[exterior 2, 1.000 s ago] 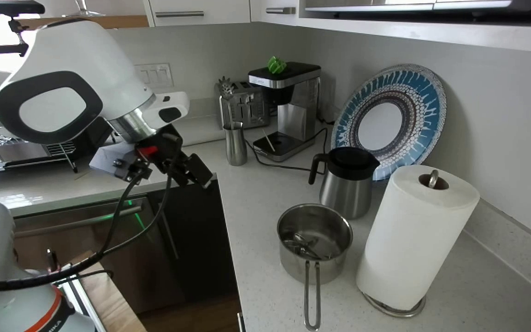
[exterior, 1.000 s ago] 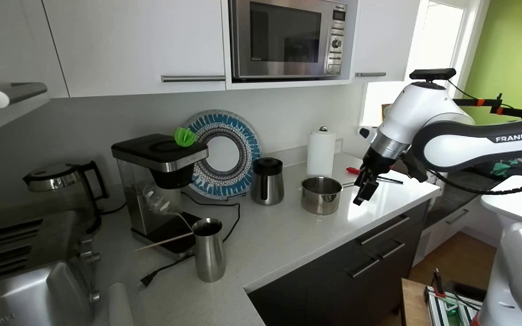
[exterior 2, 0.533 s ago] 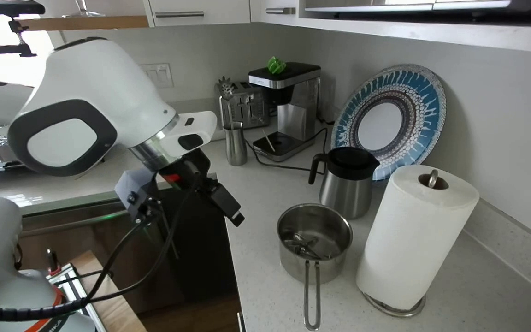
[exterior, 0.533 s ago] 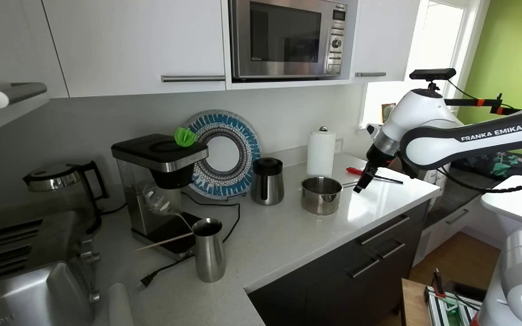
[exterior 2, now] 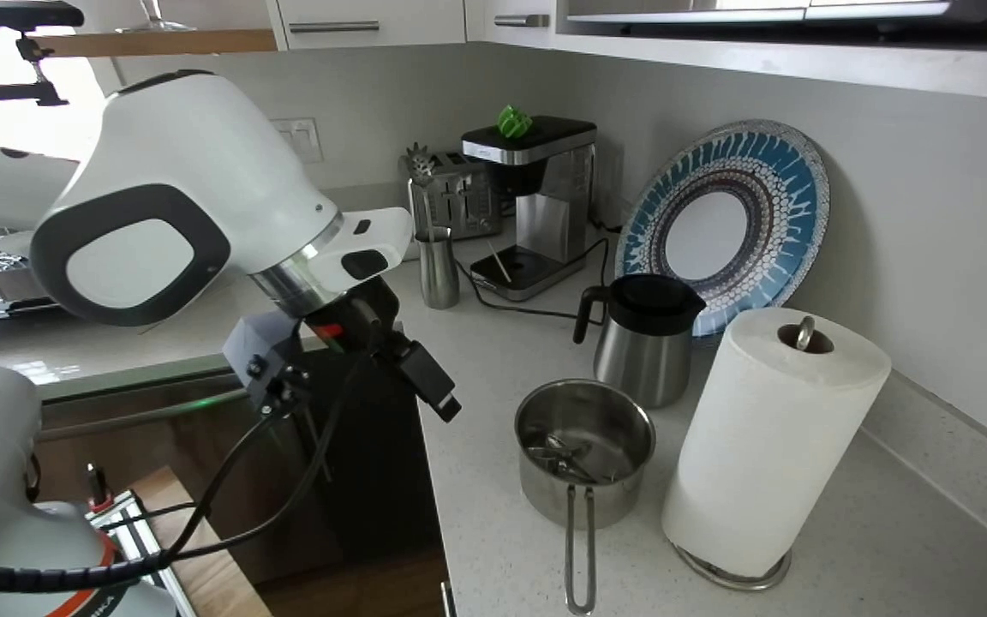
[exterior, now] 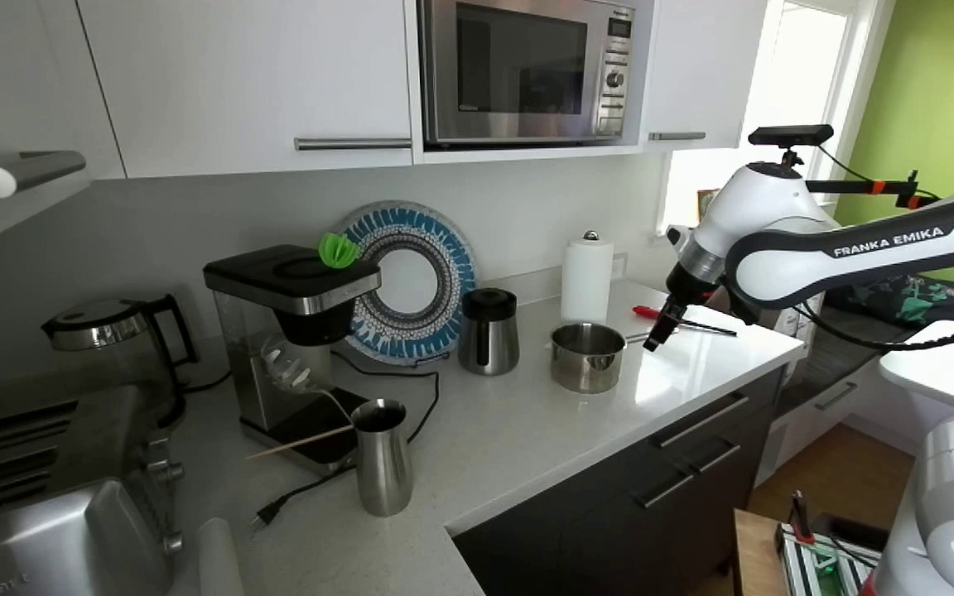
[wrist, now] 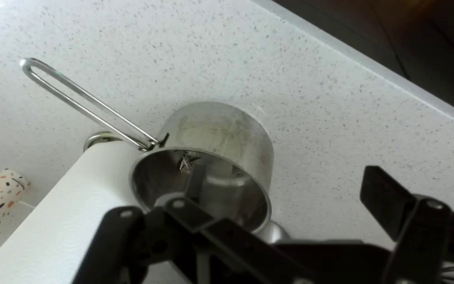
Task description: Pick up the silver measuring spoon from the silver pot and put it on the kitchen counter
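Note:
The silver pot [exterior 2: 545, 493] stands upright on the kitchen counter [exterior 2: 489, 548] and shows in both exterior views [exterior: 586, 371]. Several small metal spoons lie inside it, and the silver measuring spoon [exterior 2: 560, 454] is among them; I cannot tell them apart. In the wrist view the pot [wrist: 227, 126] is partly behind a finger, and only a bit of shiny metal shows inside. My gripper [wrist: 288, 183] is open and empty, its fingers wide apart. In an exterior view the gripper [exterior 2: 446, 404] is above the counter's front edge, beside the pot and apart from it.
A paper towel roll [exterior 2: 772, 446] and a steel jug with black lid [exterior 2: 648, 351] stand close to the pot. The pot's long handle [exterior 2: 581, 557] points away from the jug. A patterned round plate [exterior 2: 725, 223] leans on the wall. A red-handled tool [exterior: 651, 312] lies farther along.
My gripper has come lower and nearer to the pot over the last second, mostly in the first half. The pot and the spoons have not moved.

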Action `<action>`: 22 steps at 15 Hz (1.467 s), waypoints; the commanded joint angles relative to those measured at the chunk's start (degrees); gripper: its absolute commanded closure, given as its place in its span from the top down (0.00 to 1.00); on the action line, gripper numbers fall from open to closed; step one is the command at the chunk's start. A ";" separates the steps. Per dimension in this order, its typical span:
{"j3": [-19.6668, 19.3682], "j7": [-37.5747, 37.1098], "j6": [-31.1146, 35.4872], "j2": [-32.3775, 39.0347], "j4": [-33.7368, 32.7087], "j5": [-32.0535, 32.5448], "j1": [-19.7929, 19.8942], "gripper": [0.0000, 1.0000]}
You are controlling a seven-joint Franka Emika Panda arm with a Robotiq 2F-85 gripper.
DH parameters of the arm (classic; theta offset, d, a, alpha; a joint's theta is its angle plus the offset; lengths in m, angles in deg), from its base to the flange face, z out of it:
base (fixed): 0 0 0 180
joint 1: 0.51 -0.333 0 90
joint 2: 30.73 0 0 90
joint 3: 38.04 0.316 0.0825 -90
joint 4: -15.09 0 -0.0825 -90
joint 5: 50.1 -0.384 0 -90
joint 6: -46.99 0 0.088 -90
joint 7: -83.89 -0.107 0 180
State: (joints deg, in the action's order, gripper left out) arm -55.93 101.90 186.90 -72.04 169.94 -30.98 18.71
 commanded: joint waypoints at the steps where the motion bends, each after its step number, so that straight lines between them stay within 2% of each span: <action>1: 1.46 -3.51 0.14 3.08 -2.88 -1.80 -0.58 1.00; 4: 2.67 -7.45 0.86 9.37 -9.79 -3.39 -1.66 1.00; 6: 2.45 -7.48 -1.62 14.36 -15.39 -5.05 -2.93 1.00; 8: -0.49 -0.72 -3.54 18.50 -19.38 -8.33 -6.42 1.00; 11: -7.25 13.69 -5.05 24.63 -23.40 -13.65 -11.01 1.00; 14: -10.74 24.45 -6.53 32.07 -27.35 -20.62 -10.23 1.00; 15: -9.55 20.42 -5.84 34.55 -28.56 -18.86 -7.51 1.00; 16: -7.60 20.26 -4.39 29.43 -24.67 -18.06 -7.26 1.00; 20: -7.29 18.63 -2.65 35.17 -27.80 -17.85 -5.28 1.00; 22: -7.65 21.89 -2.29 38.38 -30.45 -19.89 -4.90 1.00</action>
State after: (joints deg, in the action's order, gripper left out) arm -64.36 121.33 183.30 -37.60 142.36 -48.60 12.06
